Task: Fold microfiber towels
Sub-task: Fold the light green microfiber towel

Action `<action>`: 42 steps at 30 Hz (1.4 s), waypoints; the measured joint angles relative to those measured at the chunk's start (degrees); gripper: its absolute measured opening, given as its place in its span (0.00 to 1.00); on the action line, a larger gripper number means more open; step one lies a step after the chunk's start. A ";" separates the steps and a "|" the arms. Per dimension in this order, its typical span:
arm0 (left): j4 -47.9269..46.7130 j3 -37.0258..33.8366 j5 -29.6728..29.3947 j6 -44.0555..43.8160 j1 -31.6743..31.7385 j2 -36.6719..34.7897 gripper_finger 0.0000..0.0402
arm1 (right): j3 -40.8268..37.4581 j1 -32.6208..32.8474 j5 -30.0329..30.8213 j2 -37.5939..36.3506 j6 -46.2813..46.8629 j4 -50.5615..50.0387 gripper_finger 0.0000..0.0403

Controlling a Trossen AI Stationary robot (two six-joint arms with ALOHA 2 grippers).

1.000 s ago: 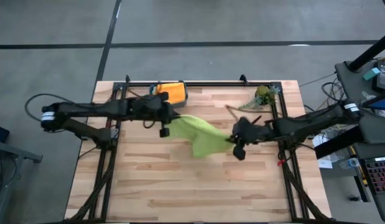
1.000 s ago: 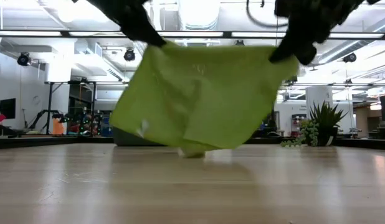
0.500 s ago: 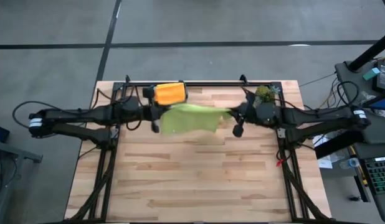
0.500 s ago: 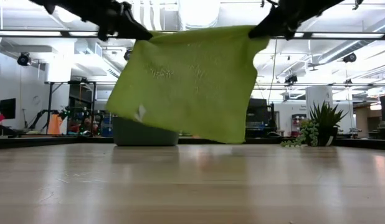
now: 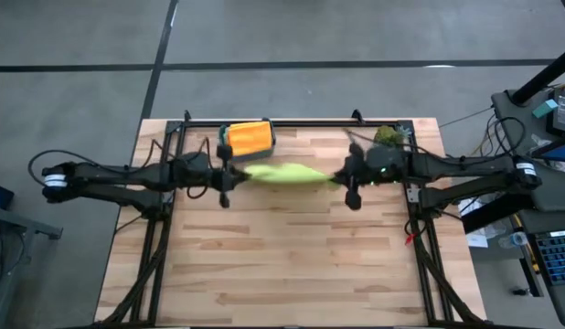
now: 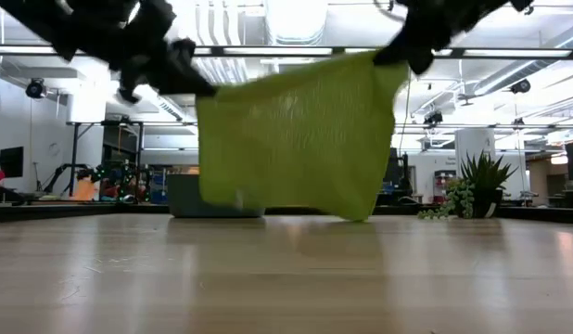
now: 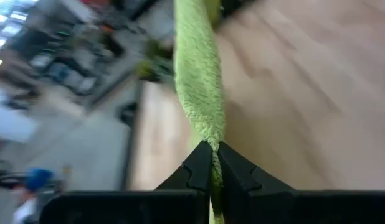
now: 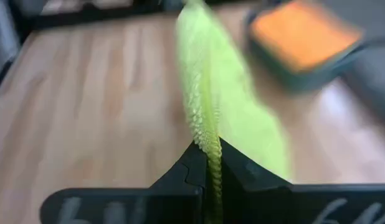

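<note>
Nearest you the wooden table (image 5: 292, 256) lies bare, and above its far half your left gripper (image 5: 229, 174) and right gripper (image 5: 345, 177) each pinch a top corner of the lime green towel (image 6: 296, 139), fingers pressed tight on the cloth. It hangs stretched between them, clear of the wood. Behind it sit the teal bin (image 5: 249, 137) holding an orange towel (image 5: 248, 136), and a small plant (image 5: 389, 136) at the far right.

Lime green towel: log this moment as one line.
lime green towel hanging clear of table | left gripper shut on corner | right gripper shut on opposite corner | orange towel in bin
</note>
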 joint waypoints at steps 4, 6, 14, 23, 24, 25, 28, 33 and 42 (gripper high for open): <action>0.34 -4.98 2.51 0.25 -3.21 0.85 0.00 | -1.77 2.94 -4.67 4.73 6.13 -1.77 0.02; 0.32 -6.89 2.77 0.13 -5.47 0.98 0.00 | -1.99 4.91 -5.46 7.52 8.47 -1.48 0.02; 4.37 -9.83 2.81 -12.96 -14.11 1.20 0.01 | -1.74 12.32 -5.84 19.84 16.88 -0.82 0.02; 4.23 -9.86 2.81 -24.23 -22.40 5.21 0.25 | 0.34 15.84 -17.48 31.33 20.36 5.20 0.07; 4.19 -9.86 2.81 -25.25 -23.32 5.69 0.28 | 0.81 16.02 -18.67 32.13 20.41 5.29 0.08; 4.18 -9.86 2.83 -25.96 -24.11 6.10 0.31 | 1.23 16.23 -19.54 32.87 20.41 5.15 0.10; 4.26 -9.86 2.66 -26.68 -25.18 6.94 0.37 | 2.17 16.40 -22.54 33.85 20.43 5.03 0.15; 4.45 -9.83 -4.47 -26.72 -25.20 8.67 0.40 | 2.65 16.35 -23.26 32.72 21.80 3.14 0.26; 8.30 -9.81 -20.32 -26.91 -22.30 17.96 0.40 | 3.17 15.20 -11.04 29.06 15.04 -0.36 0.37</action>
